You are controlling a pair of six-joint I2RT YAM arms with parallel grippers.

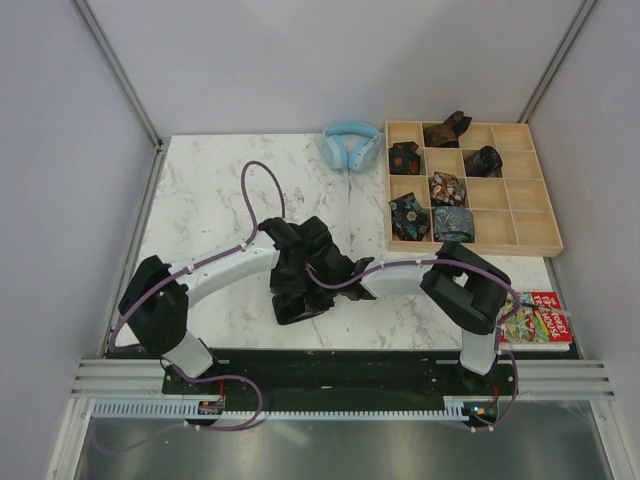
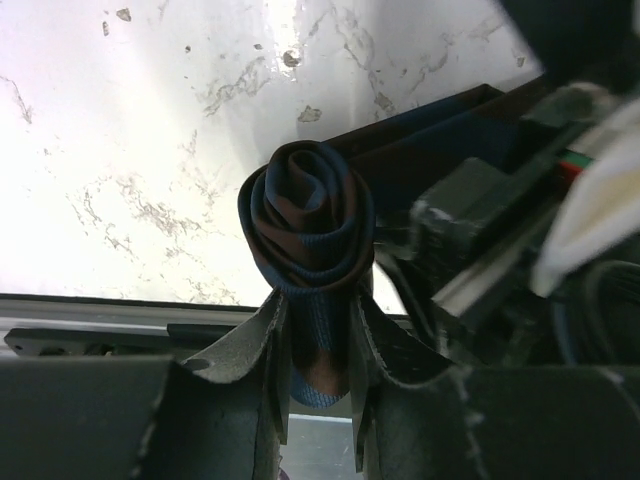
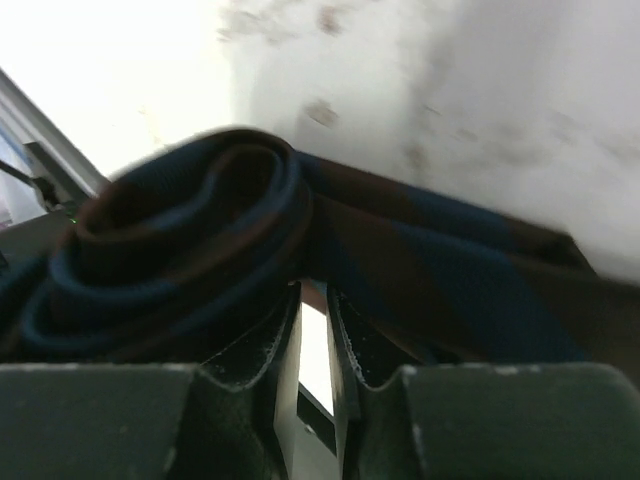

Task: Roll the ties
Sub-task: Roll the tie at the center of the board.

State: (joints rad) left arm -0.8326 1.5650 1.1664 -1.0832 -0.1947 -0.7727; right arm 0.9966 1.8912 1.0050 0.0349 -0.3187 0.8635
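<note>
A tie with blue and brown stripes (image 2: 305, 215) is wound into a tight roll above the marble table. My left gripper (image 2: 318, 310) is shut on the lower part of the roll and holds it upright. The tie's unrolled length (image 3: 470, 270) runs off to the right of the roll (image 3: 190, 250) in the right wrist view. My right gripper (image 3: 313, 290) is nearly closed, its tips empty by the fabric just beside the roll. In the top view both grippers (image 1: 292, 290) (image 1: 318, 275) meet at the table's front middle and hide the tie.
A wooden compartment tray (image 1: 515, 215) at the back right holds several rolled ties (image 1: 446, 188). Light blue headphones (image 1: 350, 143) lie left of it. A colourful book (image 1: 538, 322) lies at the front right. The table's front rail (image 2: 120, 315) is close below the roll.
</note>
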